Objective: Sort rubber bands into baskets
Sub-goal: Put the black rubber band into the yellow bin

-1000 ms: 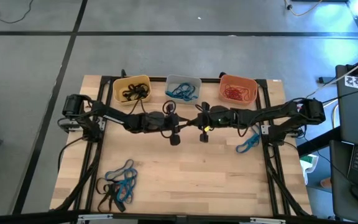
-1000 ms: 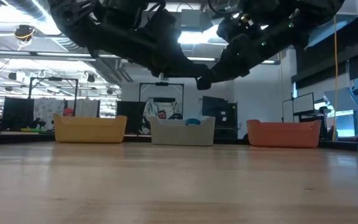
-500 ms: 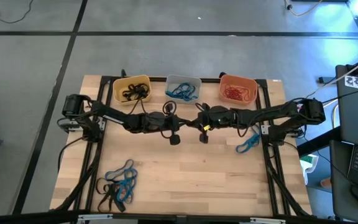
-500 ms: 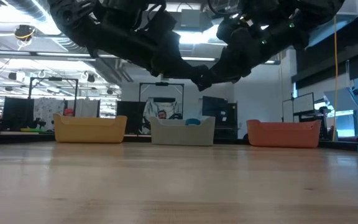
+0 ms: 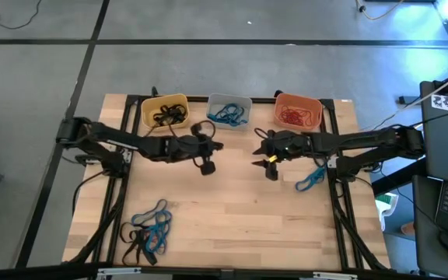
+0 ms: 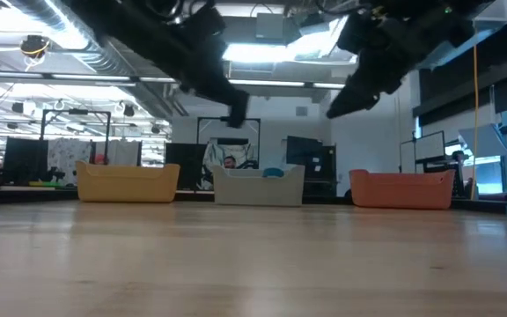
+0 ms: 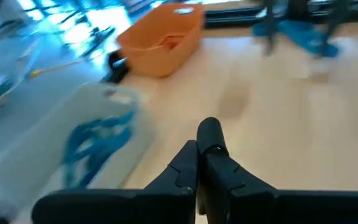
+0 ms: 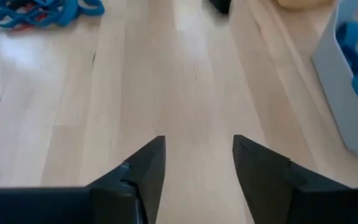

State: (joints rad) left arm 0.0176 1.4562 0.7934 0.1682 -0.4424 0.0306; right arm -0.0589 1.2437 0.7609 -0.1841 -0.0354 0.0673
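Pale wooden tabletop (image 5: pixel 232 218) on a grey shop floor, with three small plastic tubs lined along the far edge: a yellow tub (image 5: pixel 164 111) holding black bands, a pale grey tub (image 5: pixel 229 108) holding blue ones, and an orange tub (image 5: pixel 298 112) holding red-orange ones.

Looks like a mid-transfer moment to me. The left gripper (image 5: pixel 215 145) hangs over the table in front of the grey tub, fingers pinched together on a black band. The right gripper (image 5: pixel 260 148) sits in front of the orange tub with its jaws spread and empty.

Loose rubber bands still need sorting: a mixed blue-and-black heap (image 5: pixel 148 231) near the front left, and a blue bunch (image 5: pixel 311 180) by the right edge. Next move, I'd guess, is reaching down to one pile and nipping a single loop.

Hard to count individual bands, and the low view can't see inside the tubs.
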